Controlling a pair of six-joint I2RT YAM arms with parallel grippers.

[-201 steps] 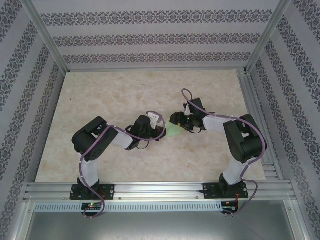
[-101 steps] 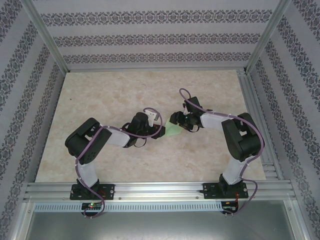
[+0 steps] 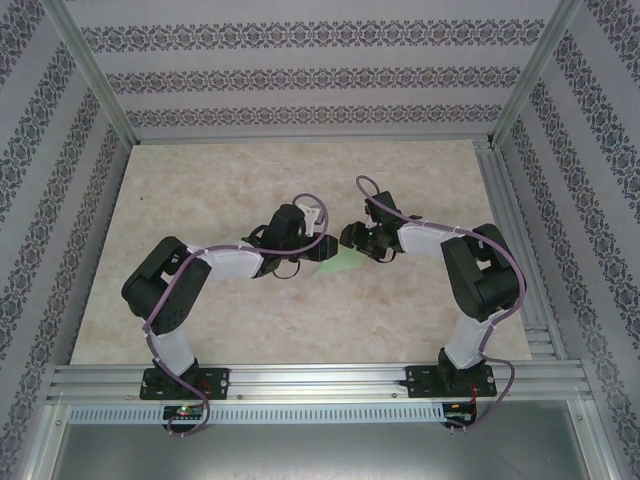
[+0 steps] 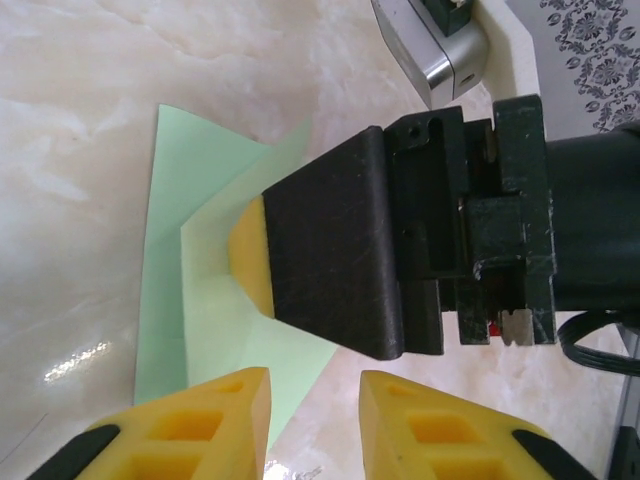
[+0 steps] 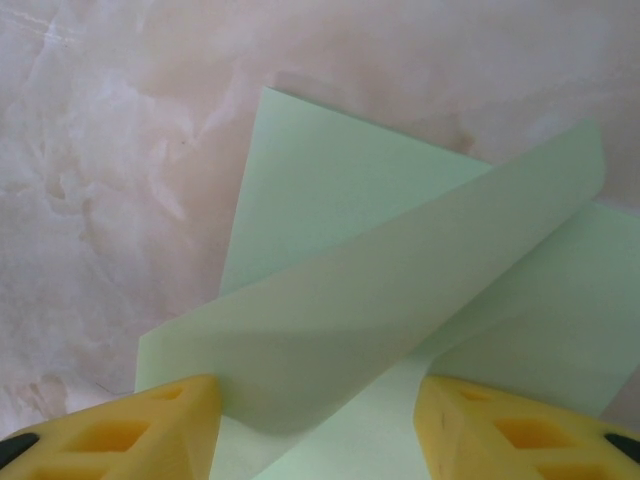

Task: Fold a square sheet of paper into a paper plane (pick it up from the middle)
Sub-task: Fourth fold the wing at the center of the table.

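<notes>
The square sheet of paper (image 3: pixel 342 263) is pale mint green and lies on the table between the two grippers, folded into a wide wedge of overlapping layers rather than a slim dart. In the right wrist view a loose flap of the paper (image 5: pixel 400 290) curls up between the fingers of my right gripper (image 5: pixel 318 430), which stands open over it. In the left wrist view one pad (image 4: pixel 250 250) of the right gripper rests on the paper (image 4: pixel 190 190). My left gripper (image 4: pixel 315 420) is part open above the paper's left end, with one finger over the sheet. From above, the left gripper (image 3: pixel 308 256) faces the right gripper (image 3: pixel 352 240).
The tabletop (image 3: pixel 200 190) is pale marble-patterned board. Patterned walls and aluminium posts (image 3: pixel 95 75) enclose it at the back and sides. A rail (image 3: pixel 320 380) carries both arm bases at the near edge. The right wrist's camera housing (image 4: pixel 430 50) sits beside the right gripper.
The left arm has raised its gripper, keeping it above the paper. The right gripper has hardly moved and stays on the sheet.
</notes>
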